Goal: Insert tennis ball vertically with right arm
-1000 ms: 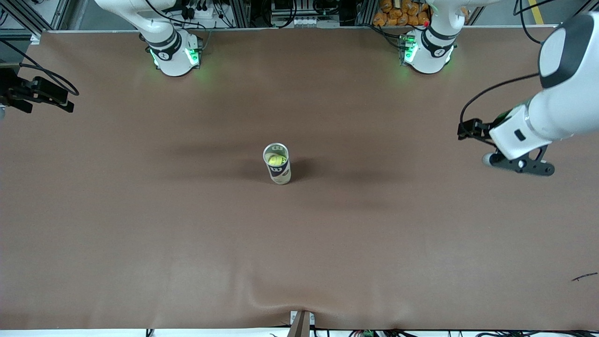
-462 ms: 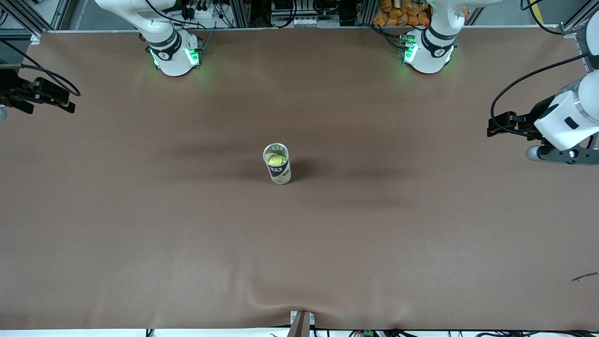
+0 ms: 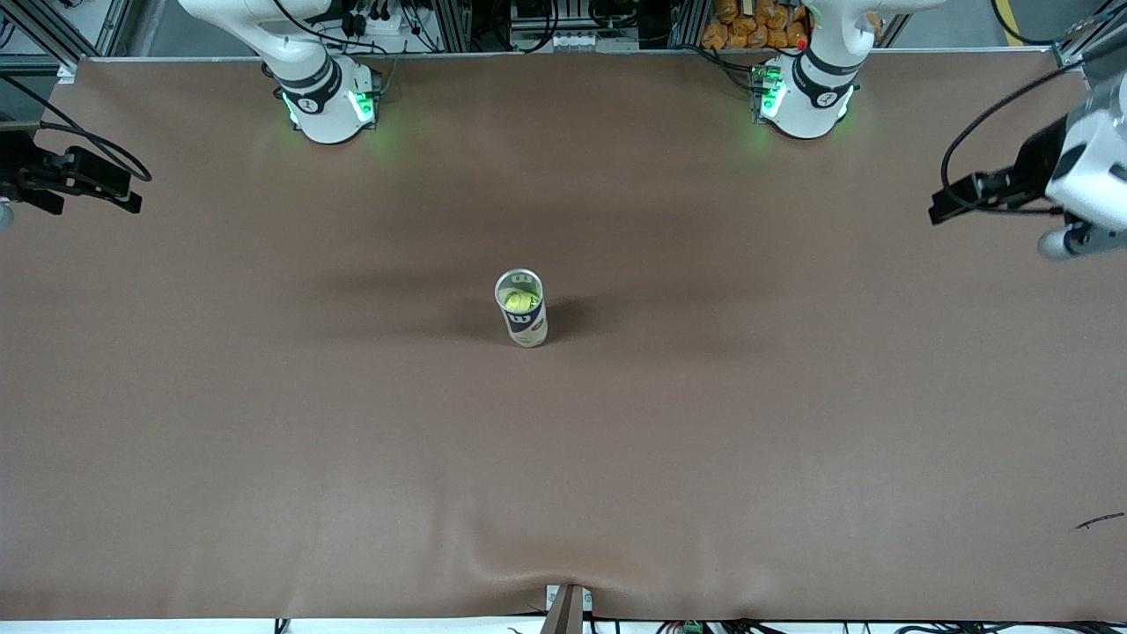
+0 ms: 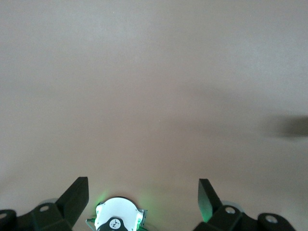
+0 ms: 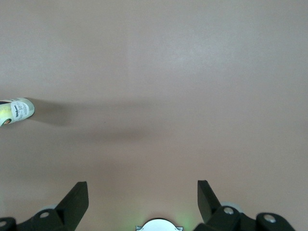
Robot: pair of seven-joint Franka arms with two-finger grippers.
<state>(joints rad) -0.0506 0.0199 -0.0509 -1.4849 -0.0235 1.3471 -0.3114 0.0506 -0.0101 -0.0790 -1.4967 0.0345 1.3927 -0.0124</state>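
A white and dark tennis can [image 3: 523, 319] stands upright in the middle of the brown table, its mouth open upward. The yellow-green tennis ball [image 3: 517, 302] sits inside it, just below the rim. My right gripper [image 5: 143, 185] is open and empty, high over the right arm's end of the table; its wrist [image 3: 75, 176] shows at the table's edge. The can [image 5: 18, 110] lies far off at the border of the right wrist view. My left gripper [image 4: 143, 182] is open and empty, high over the left arm's end, on its arm [image 3: 1087, 167].
The two arm bases [image 3: 330, 101] [image 3: 806, 97] glow green along the table edge farthest from the front camera. The left base [image 4: 118, 221] shows between the left fingers. The mat has a wrinkle [image 3: 528, 563] at its near edge, and a small dark scrap [image 3: 1101, 521] lies toward the left arm's end.
The left arm has swung away from the can toward its own end of the table and risen. The right arm, can and ball have stayed put.
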